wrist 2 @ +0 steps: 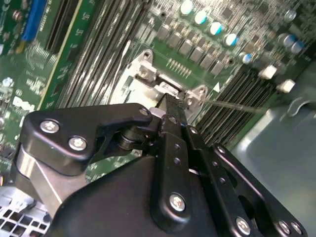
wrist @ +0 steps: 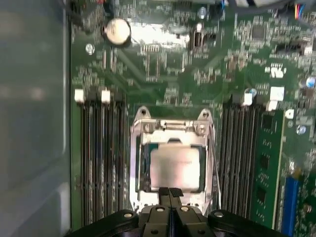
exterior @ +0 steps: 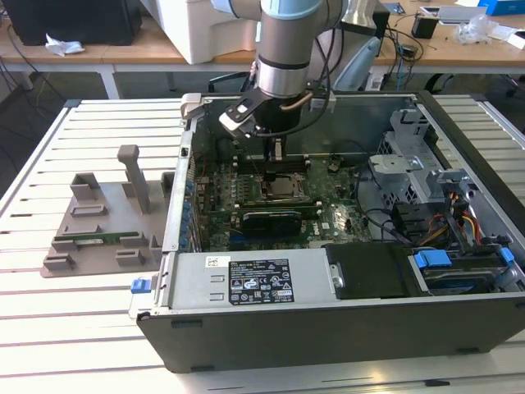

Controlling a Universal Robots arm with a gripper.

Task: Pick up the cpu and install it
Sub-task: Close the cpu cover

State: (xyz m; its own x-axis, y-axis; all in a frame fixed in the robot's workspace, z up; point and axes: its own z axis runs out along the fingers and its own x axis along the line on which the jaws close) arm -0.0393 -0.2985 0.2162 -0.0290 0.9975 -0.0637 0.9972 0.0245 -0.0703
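A grey fixture (exterior: pixel 98 222) sits on the slatted table (exterior: pixel 49 328) at the exterior view's left, beside an open computer case (exterior: pixel 328 320) that takes up the middle and right of the frame. From the top centre the arm (exterior: pixel 287 49) reaches down into the case, its tool (exterior: pixel 277 154) low over the motherboard. In the first wrist view the cpu (wrist: pixel 175 168) lies flat inside the socket frame (wrist: pixel 140 148), silver face up, between banks of memory slots (wrist: pixel 101 158). The tool's fingers (wrist: pixel 165 195) are pressed together with nothing between them, tips at one edge of the chip; whether they touch it cannot be told. Blue-tabbed drive bays (exterior: pixel 432 260) fill the case's lower right in the exterior view. By the look of it the pickup is done and the install step is in hand, with the chip already in its seat. Any further move calls for a straight, gentle path that neither drags the chip sideways nor catches the thin latch wire (wrist 2: pixel 232 105) beside the frame.
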